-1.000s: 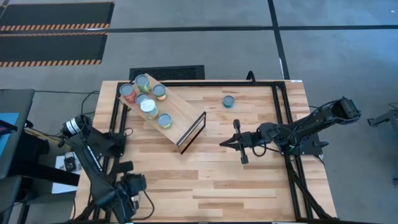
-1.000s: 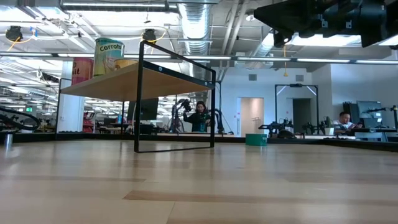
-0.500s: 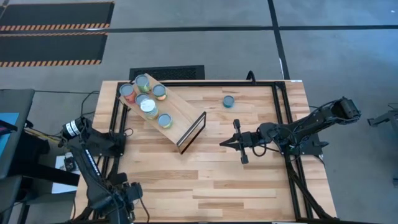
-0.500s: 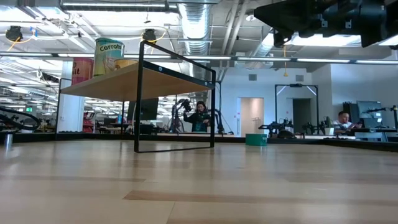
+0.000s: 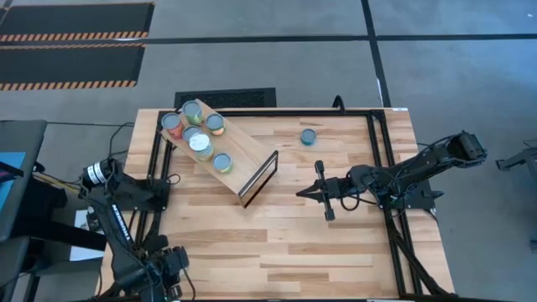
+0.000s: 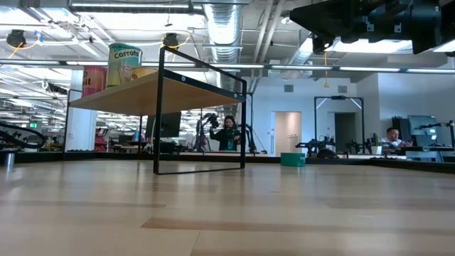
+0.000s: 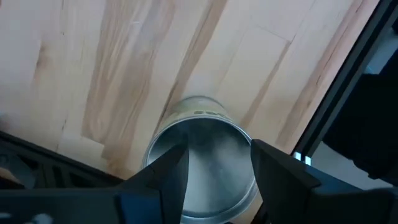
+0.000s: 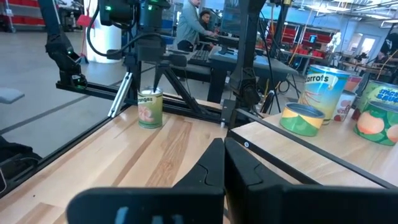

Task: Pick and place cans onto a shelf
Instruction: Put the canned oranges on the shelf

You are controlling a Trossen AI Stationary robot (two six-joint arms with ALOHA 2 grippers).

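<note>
At the tabletop's 7 o'clock corner, a can [image 7: 202,134] stands upright under the left pincer [image 7: 219,153]. Its fingers are apart and straddle the lid; contact cannot be confirmed.

Recommended: centre, lower past the rim, close squarely, then lift clear before swinging to the shelf [image 5: 243,159] at 11 o'clock.

The right pincer [image 5: 301,194], closed and empty, waits mid-tabletop.

From above, the left arm hides this can. A loose can [image 5: 309,136] sits at 1 o'clock.

Grey concrete floor [image 5: 277,59], striped hazard mats [image 5: 71,42].
</note>
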